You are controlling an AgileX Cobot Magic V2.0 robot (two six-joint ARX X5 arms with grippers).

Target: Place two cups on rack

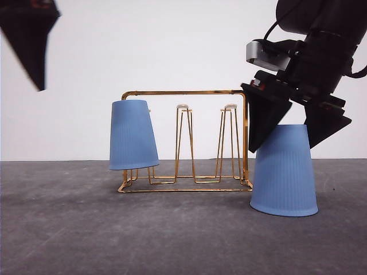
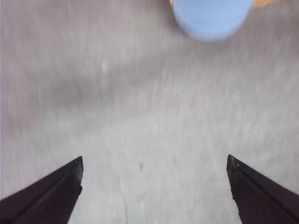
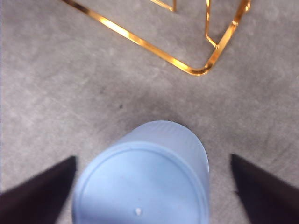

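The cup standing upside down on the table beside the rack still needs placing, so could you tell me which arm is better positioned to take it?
Right. Its open claw straddles that cup, while the left claw hangs high, far off.

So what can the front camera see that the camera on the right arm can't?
Front view alone: the cup hung on the rack, the rack's arched top bar, the white-tipped prongs, and the left gripper raised high. Right wrist view alone: the flat bottom of the cup on the table, seen from above. Both show that cup upside down, the right gripper open around it, and the gold rack.
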